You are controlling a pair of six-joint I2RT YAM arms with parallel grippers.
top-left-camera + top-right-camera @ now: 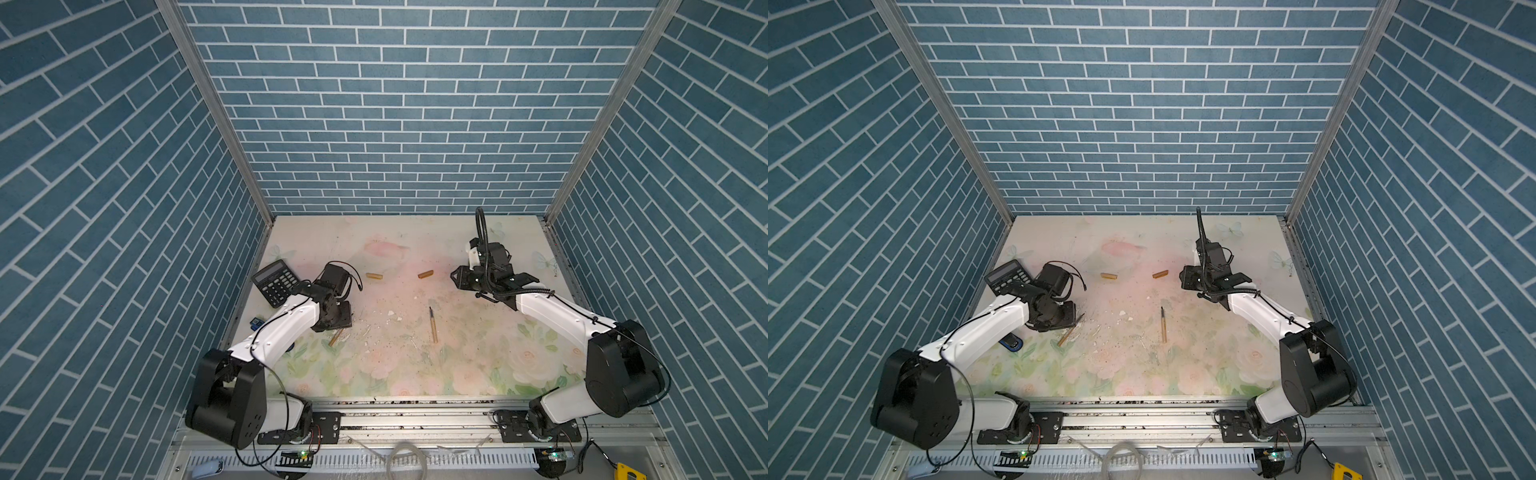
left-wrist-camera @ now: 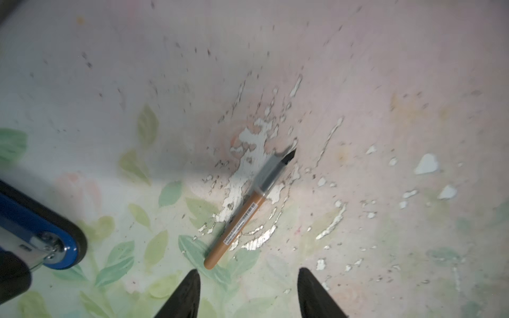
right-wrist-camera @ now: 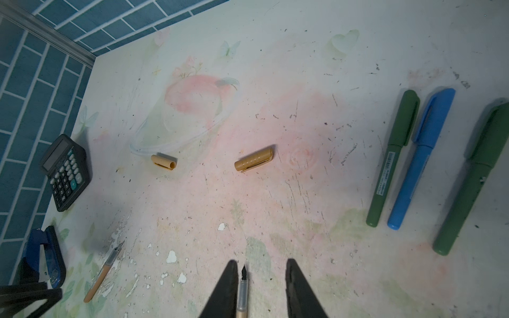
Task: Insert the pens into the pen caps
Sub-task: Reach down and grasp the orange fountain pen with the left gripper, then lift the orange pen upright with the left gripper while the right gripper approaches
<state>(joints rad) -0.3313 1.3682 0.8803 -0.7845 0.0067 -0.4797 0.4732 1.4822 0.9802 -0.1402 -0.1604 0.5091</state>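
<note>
A tan-gold pen [image 2: 239, 217] with a dark tip lies on the mat just beyond my left gripper [image 2: 248, 271], which is open and low over it with nothing between the fingers; the same pen [image 1: 336, 337] shows under that arm. A second tan pen [image 1: 433, 328] lies mid-table, tip pointing to the back. From above, this pen [image 3: 242, 289] appears between the fingers of my open right gripper [image 3: 262, 261], which hangs higher at the right. Two tan pen caps [image 1: 374, 276] [image 1: 425, 274] lie apart farther back. Both caps [image 3: 164, 162] [image 3: 253, 161] show in the right wrist view.
A black calculator [image 1: 276, 282] sits at the left edge, with a blue stapler [image 2: 41, 234] nearer the front. Three capped pens, green [image 3: 392, 159], blue [image 3: 421, 159] and dark green [image 3: 473, 181], lie side by side on the right. The mat [image 1: 415, 374] is scuffed and flaking.
</note>
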